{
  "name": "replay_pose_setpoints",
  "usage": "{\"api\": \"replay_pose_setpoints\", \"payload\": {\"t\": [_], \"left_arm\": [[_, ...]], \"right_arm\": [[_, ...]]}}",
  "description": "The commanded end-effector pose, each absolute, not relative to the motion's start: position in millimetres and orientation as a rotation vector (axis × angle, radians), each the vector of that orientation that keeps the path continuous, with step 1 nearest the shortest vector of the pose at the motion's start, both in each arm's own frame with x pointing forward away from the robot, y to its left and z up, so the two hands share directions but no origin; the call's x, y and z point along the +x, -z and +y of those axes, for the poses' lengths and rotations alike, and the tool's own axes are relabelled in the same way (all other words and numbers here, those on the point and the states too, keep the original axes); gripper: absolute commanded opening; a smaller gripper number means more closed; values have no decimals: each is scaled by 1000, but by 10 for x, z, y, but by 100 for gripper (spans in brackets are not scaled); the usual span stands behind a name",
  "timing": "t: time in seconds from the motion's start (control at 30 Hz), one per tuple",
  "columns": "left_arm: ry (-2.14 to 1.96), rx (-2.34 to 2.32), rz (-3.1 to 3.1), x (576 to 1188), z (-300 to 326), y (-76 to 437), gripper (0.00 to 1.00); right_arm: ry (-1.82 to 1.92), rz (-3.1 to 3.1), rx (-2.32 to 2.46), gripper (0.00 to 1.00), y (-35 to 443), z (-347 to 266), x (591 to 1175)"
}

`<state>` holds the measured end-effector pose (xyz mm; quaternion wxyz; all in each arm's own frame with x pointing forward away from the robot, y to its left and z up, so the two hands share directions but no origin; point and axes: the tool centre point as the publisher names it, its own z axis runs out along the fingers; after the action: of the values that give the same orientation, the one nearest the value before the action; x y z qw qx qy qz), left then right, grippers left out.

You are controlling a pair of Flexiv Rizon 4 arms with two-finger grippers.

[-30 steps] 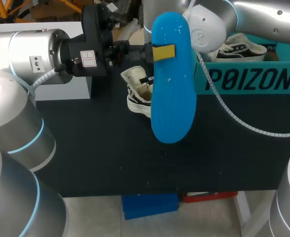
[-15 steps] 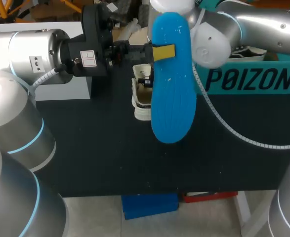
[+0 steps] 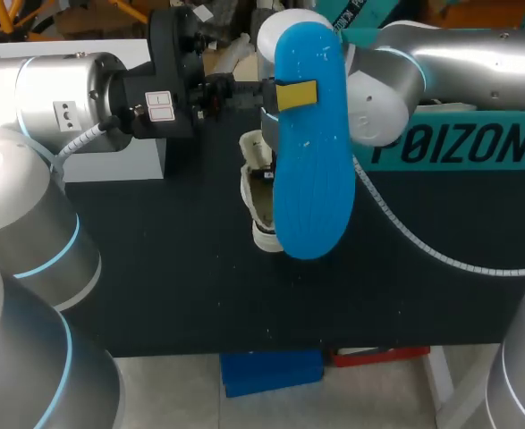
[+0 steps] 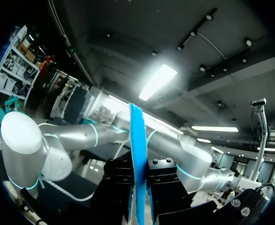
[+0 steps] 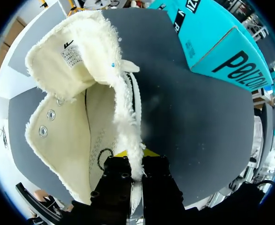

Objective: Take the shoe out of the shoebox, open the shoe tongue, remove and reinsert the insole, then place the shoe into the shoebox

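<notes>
The insole [image 3: 311,143] is clamped in the left gripper [image 4: 138,187]. The shoe [image 5: 81,112], over the table [image 3: 155,268] beside the shoebox [image 3: 459,143], is pinched at its fleecy collar by the right gripper [image 5: 135,176]. That thin hold could be lost, or the insole buckled, if reinsertion is misaligned. Large lettering is borne by the shoebox, and a printed tag by the tongue [image 5: 64,56].

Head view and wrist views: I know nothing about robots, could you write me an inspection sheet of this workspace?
surface: black table.
job's things: blue insole held upright in the air; white shoe behind it, tongue folded open; teal shoebox at rear right.
clutter: white box at rear left; plastic bags and odds and ends behind the table.
grippers: left gripper shut on the insole; right gripper shut on the shoe's fleecy edge.
cables: white coiled cable hangs from the right arm over the table.
surroundings: shelves and ceiling lights; blue box on the floor by the table's front.
</notes>
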<state>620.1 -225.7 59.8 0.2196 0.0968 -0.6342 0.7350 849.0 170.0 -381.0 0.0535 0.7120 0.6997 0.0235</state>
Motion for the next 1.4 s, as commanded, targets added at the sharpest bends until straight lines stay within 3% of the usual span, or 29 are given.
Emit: {"api": "replay_pose_setpoints", "payload": {"t": [0.03, 0.6, 0.63, 0.67, 0.7, 0.73, 1.2, 1.27, 1.33, 1.4], "left_arm": [[-2030, 271, -1758, 6190, -2255, -593, 0], [-2030, 271, -1758, 6190, -2255, -593, 0], [-2030, 271, -1758, 6190, -2255, -593, 0], [-2030, 271, -1758, 6190, -2255, -593, 0], [-2030, 271, -1758, 6190, -2255, -593, 0], [-2030, 271, -1758, 6190, -2255, -593, 0], [-2030, 271, -1758, 6190, -2255, -593, 0], [-2030, 271, -1758, 6190, -2255, -593, 0], [-2030, 271, -1758, 6190, -2255, -593, 0], [-2030, 271, -1758, 6190, -2255, -593, 0]], "right_arm": [[2, 2135, 2143, 0, 3906, 1780, 8510], [51, 2153, 2185, 0, 4164, 1756, 8424], [48, 2155, 2186, 29, 4143, 1743, 8427], [46, 2159, 2181, 42, 4126, 1738, 8428], [45, 2160, 2177, 79, 4101, 1739, 8430], [43, 2162, 2175, 100, 4060, 1735, 8426], [-443, 2515, 2060, 100, 3423, 1790, 8348], [-583, 2602, 2054, 100, 3344, 1778, 8316], [-961, 2749, 2041, 100, 3233, 1753, 8284], [-961, 2749, 2041, 100, 3233, 1753, 8284]]}}
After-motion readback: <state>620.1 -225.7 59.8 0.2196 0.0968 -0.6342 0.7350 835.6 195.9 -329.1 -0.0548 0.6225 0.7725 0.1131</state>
